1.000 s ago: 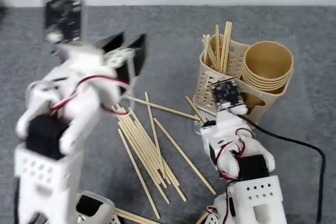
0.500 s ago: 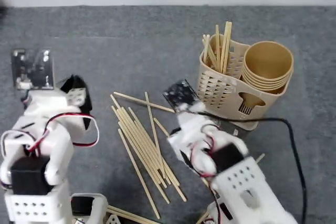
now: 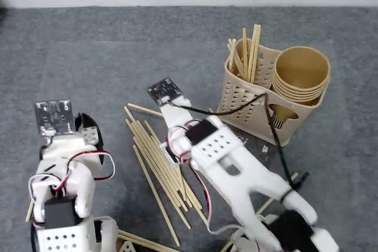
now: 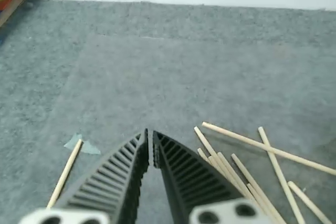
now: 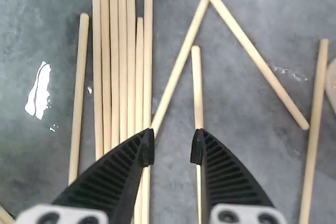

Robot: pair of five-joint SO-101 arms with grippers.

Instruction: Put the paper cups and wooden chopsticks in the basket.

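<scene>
The right gripper [image 5: 172, 148] is hanging partly open just above the loose chopsticks [image 5: 123, 61] on the grey mat [image 3: 106, 57], and it is holding nothing. The left gripper [image 4: 149, 142] is moving through the air, shut and empty, beside the pile. The cups [image 3: 301, 72] are already sitting in the basket [image 3: 248, 95] with a few sticks. The risk, I think, is that the jaws are standing over sticks lying tightly together, so a closing could be catching two at once, or a thin stick could be slipping out.
</scene>
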